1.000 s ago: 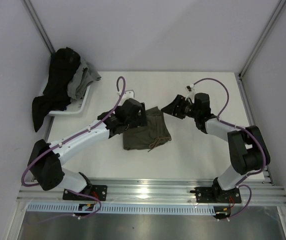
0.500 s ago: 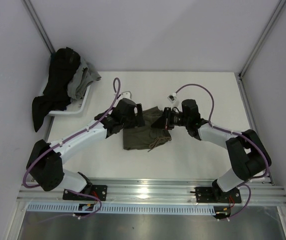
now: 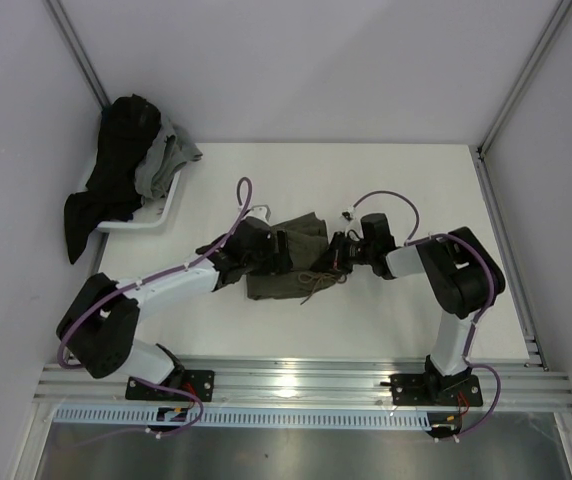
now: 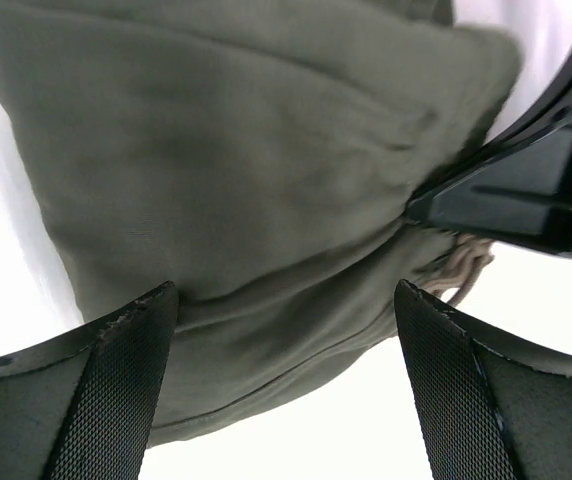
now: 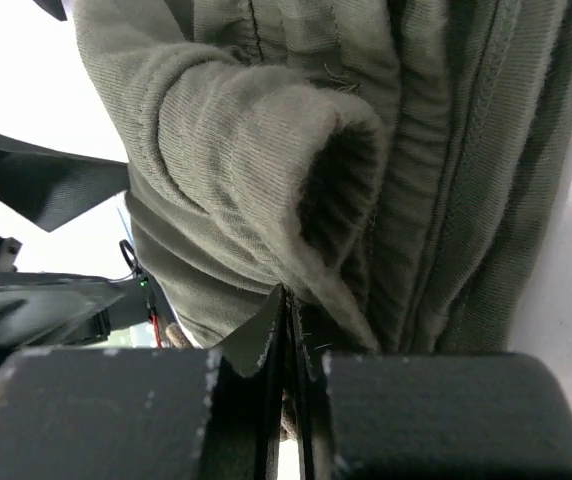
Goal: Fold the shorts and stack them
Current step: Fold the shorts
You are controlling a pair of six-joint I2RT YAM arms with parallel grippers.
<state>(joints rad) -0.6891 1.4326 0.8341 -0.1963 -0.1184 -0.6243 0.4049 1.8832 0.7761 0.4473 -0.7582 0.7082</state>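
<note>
The olive-green shorts (image 3: 288, 272) lie folded in the middle of the white table, with the drawstring (image 3: 316, 283) trailing at their near right edge. My left gripper (image 3: 282, 250) is over their left part. Its jaws stand wide open in the left wrist view (image 4: 286, 295), straddling the fabric (image 4: 246, 150) without closing on it. My right gripper (image 3: 330, 257) comes in low from the right and is shut on a fold at the right edge of the shorts (image 5: 266, 150). Its jaws are pressed together there (image 5: 288, 300). The left wrist view shows its tip (image 4: 418, 205) biting the fabric.
A white tray (image 3: 171, 205) at the back left holds a heap of dark and grey clothes (image 3: 121, 165) that hangs over its side. White walls enclose the table on three sides. An aluminium rail (image 3: 296, 380) runs along the near edge.
My right gripper came down to the right edge of the shorts and shut on it. The left gripper slid slightly nearer, staying open over the shorts.
</note>
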